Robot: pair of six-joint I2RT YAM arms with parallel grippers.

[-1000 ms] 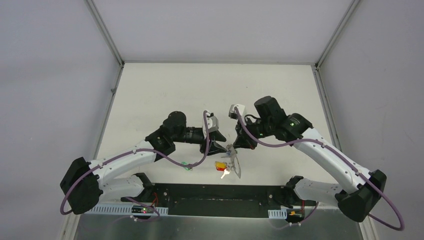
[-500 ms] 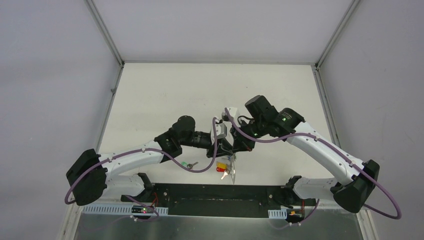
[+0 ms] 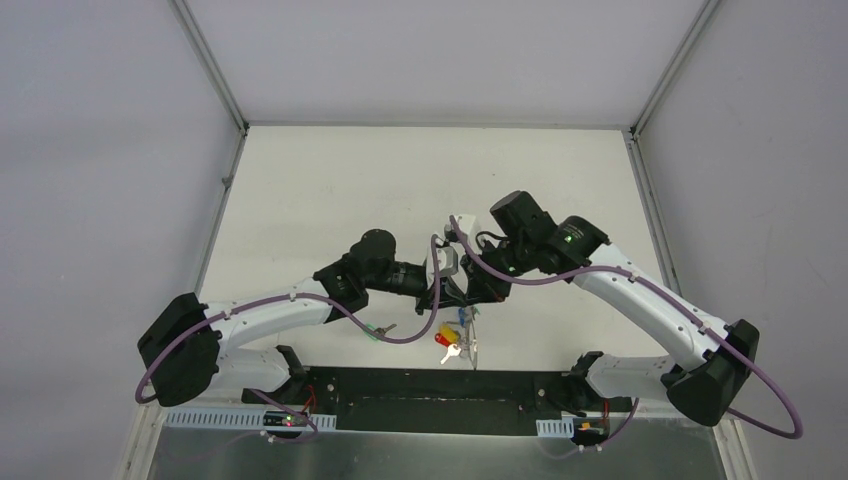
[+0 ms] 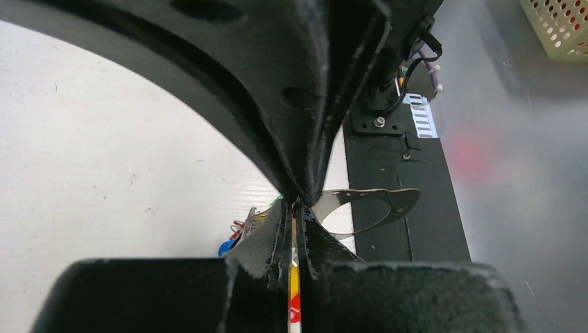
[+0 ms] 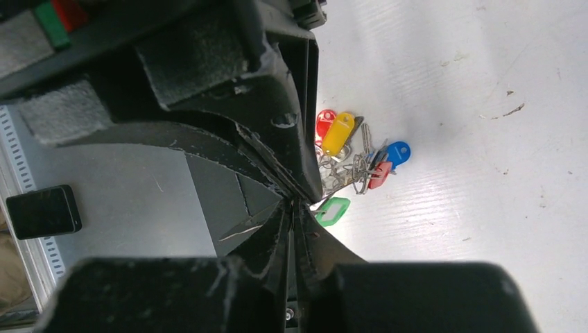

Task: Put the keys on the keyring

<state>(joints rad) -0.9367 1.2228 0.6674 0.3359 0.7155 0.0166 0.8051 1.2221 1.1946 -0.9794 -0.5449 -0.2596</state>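
Both grippers meet tip to tip above the near middle of the table. My right gripper [image 3: 470, 298] [image 5: 294, 202] is shut on the thin grey keyring [image 3: 472, 340] [image 4: 367, 200]. Facing it, my left gripper [image 3: 452, 300] [image 4: 295, 207] is shut on the same ring. Under them hang the ring's keys with yellow [image 5: 337, 134], red [image 5: 324, 123] and blue [image 5: 396, 152] tags. A green-tagged key [image 3: 375, 331] lies on the table to the left, under the left arm. A green tag [image 5: 333, 211] shows just past my right fingertips; I cannot tell whether it is on the ring.
The black base plate [image 3: 420, 388] runs along the near table edge right below the hanging keys. The white tabletop [image 3: 400, 180] stretches back to the grey enclosure walls. A perforated basket corner [image 4: 561, 28] shows beyond the base plate.
The left arm has swung right up to the right gripper, and its jaws have closed on the keyring. The right gripper shifted a little left early on, still holding the ring.
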